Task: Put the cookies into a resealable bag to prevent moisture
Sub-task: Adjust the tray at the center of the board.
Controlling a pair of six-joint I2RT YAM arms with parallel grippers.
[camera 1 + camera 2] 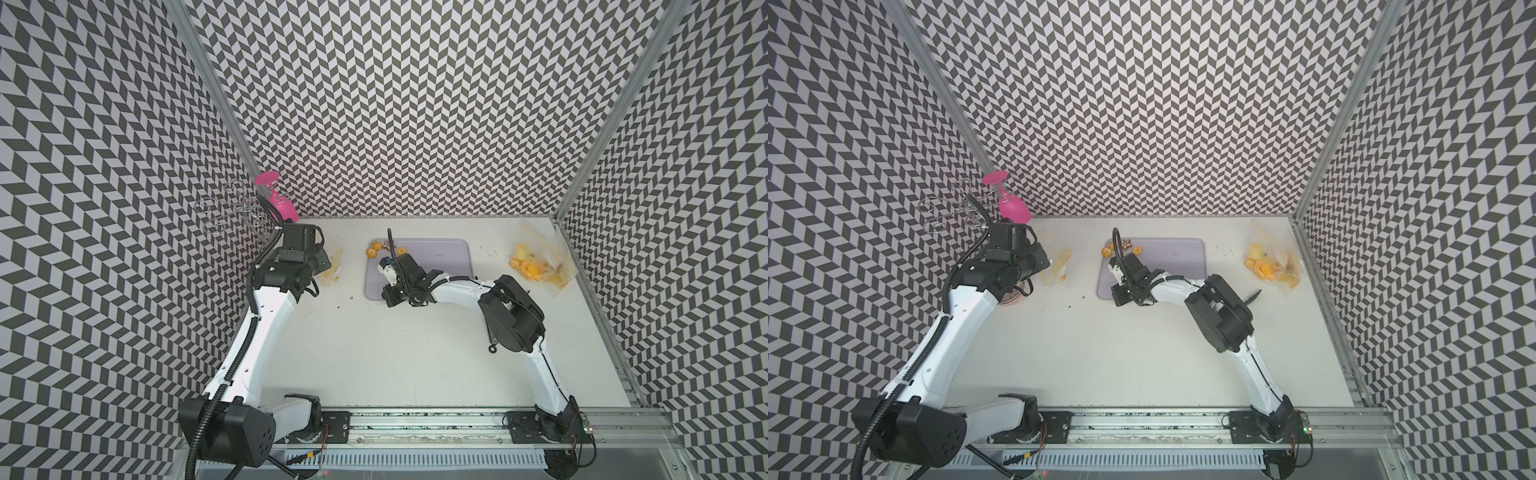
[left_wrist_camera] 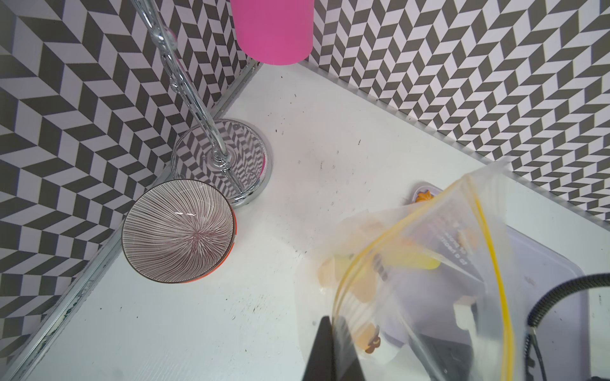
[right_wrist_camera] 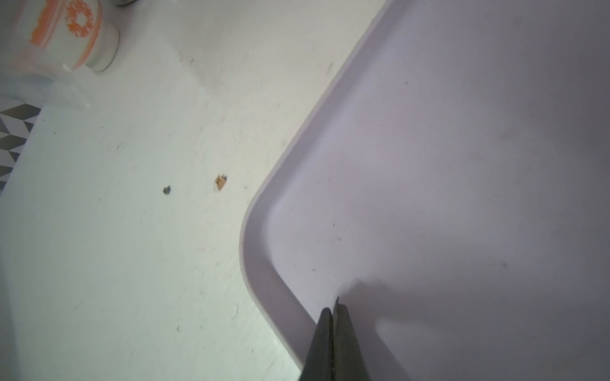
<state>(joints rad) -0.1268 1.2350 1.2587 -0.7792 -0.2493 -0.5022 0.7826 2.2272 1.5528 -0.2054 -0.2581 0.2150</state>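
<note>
1. The white desk (image 1: 415, 353) carries everything. Your left arm reaches to its far-left corner and your right arm to the middle.
2. The lavender tray (image 1: 440, 257) sits mid-desk and is mostly bare. The right gripper (image 3: 333, 313) hovers over the tray's left part, just inside a rounded corner. Its fingers are pressed together, and no cookie shows between them.
3. The resealable bag (image 2: 412, 250), clear with a yellow zip, hangs just left of the tray. The left gripper (image 2: 330, 330) has its fingers clamped on the bag's rim, and the mouth gapes toward the tray. Hold that arm steady, because the film looks limp and the opening is the only target you have.
4. Another clear bag lies at the far right, along with some orange pieces. You cannot tell from here whether those pieces are inside or on top.
5. The cookies (image 1: 376, 248) you can reach, about three, cluster at the tray's far-left corner, near the bag.
6. For the pick:
   - Part the right fingers before you descend.
   - Take one cookie across its edges.
   - Lift it clear of the tray's lip.
   - Carry it past the zip line before you let go.
   - A release onto the rim would probably fold the mouth shut.
</note>
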